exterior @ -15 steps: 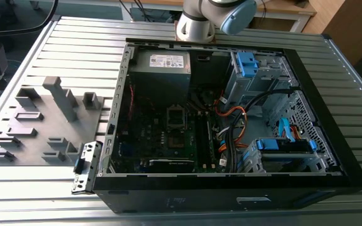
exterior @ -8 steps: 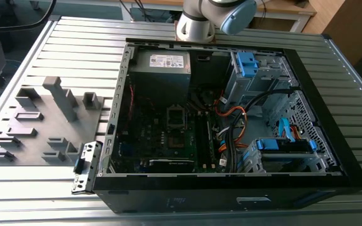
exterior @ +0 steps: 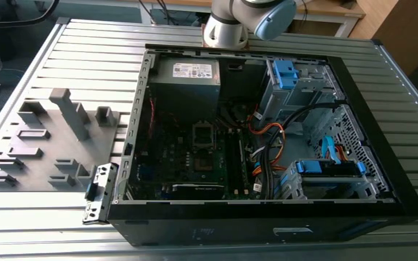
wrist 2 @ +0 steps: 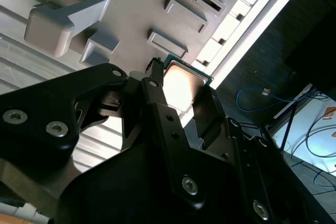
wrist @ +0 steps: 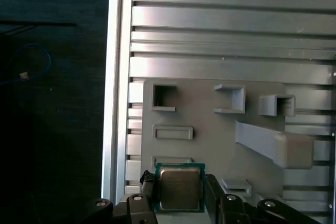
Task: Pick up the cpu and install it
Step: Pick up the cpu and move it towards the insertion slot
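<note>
My gripper (wrist: 179,180): closed on the cpu (wrist: 179,191) by opposite edges | above the grey fixture tray (wrist: 210,142) | judgement: hold it level, squeeze evenly.

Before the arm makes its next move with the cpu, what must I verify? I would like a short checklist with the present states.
1. The cpu sits between the fingers of the gripper: ok, one finger at each side in both wrist views.
2. Its metal top faces away from the grey holder plate: ok.
3. It is lifted clear of that plate: ok.
4. The computer case is open: ok.
5. The socket on the motherboard is free: ok.
</note>
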Action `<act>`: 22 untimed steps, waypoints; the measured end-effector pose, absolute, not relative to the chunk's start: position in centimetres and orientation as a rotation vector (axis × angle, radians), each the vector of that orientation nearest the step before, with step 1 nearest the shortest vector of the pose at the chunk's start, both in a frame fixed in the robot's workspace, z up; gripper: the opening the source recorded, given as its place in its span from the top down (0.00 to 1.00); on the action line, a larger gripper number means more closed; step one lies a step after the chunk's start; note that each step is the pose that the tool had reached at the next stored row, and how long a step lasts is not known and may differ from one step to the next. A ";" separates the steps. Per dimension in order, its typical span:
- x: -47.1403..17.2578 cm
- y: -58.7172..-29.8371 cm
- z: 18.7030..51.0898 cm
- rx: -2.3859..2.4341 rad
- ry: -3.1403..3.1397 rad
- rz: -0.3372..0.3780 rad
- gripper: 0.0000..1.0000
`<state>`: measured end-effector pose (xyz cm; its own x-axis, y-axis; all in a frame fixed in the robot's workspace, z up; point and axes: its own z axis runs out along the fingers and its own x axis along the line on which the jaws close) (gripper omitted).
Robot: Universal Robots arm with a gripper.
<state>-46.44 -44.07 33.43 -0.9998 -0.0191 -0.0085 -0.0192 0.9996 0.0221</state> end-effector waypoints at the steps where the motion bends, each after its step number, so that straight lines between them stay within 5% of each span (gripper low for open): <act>1: -46.4 -44.1 33.6 -0.030 3.133 0.035 0.53; 22: -46.1 -44.1 35.3 -0.030 3.133 0.037 0.53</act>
